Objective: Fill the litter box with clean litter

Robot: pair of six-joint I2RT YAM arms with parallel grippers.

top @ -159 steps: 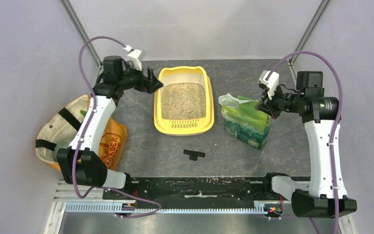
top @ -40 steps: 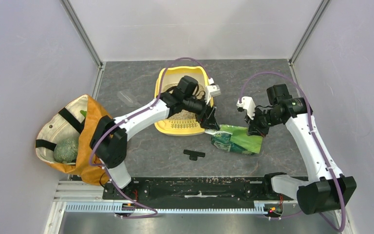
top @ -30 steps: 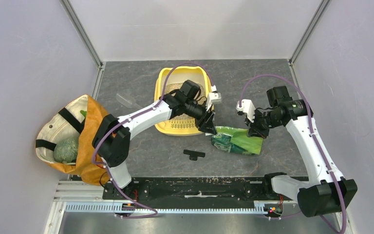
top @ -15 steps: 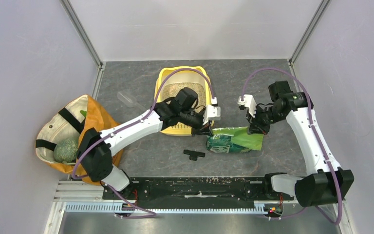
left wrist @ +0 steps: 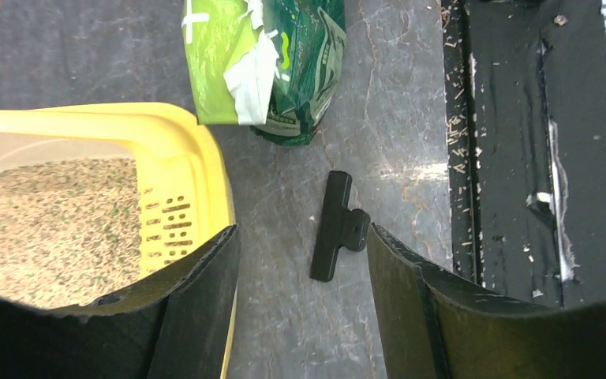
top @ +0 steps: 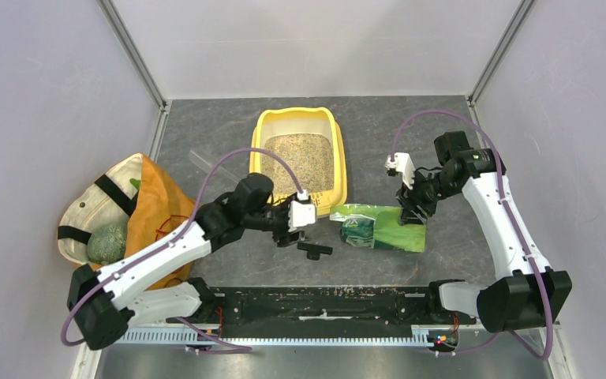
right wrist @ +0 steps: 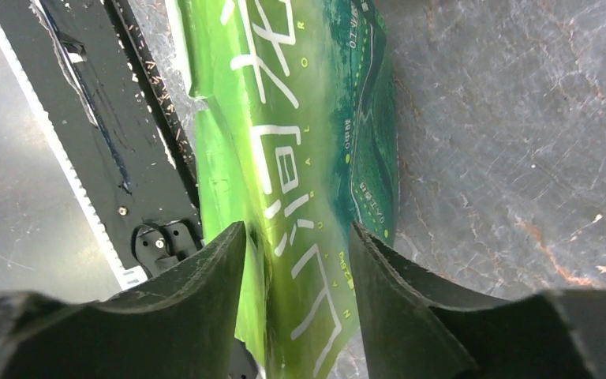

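The yellow litter box (top: 298,114) (left wrist: 175,136) stands at the table's middle back, holding speckled beige clean litter (top: 300,160) (left wrist: 47,215). To its near right the green printed bag (top: 375,229) (left wrist: 268,55) (right wrist: 308,150) stands upright. My left gripper (top: 288,234) (left wrist: 301,230) is open just in front of the box's slotted lip, with nothing between its fingers; a black clip (top: 314,249) (left wrist: 338,229) lies on the table just ahead. My right gripper (top: 410,212) (right wrist: 297,229) is open over the bag's right end, its jaws standing either side of the bag's edge.
An orange-and-cream tote bag (top: 118,221) slumps at the left edge. A clear plastic scoop (top: 203,160) lies left of the box. A black rail (top: 323,304) (left wrist: 505,158) runs along the near edge. Enclosure walls stand on three sides.
My left gripper let go of the bag's mouth, opened and drew back toward the near left, uncovering the box. My right gripper opened off the bag, which still stands.
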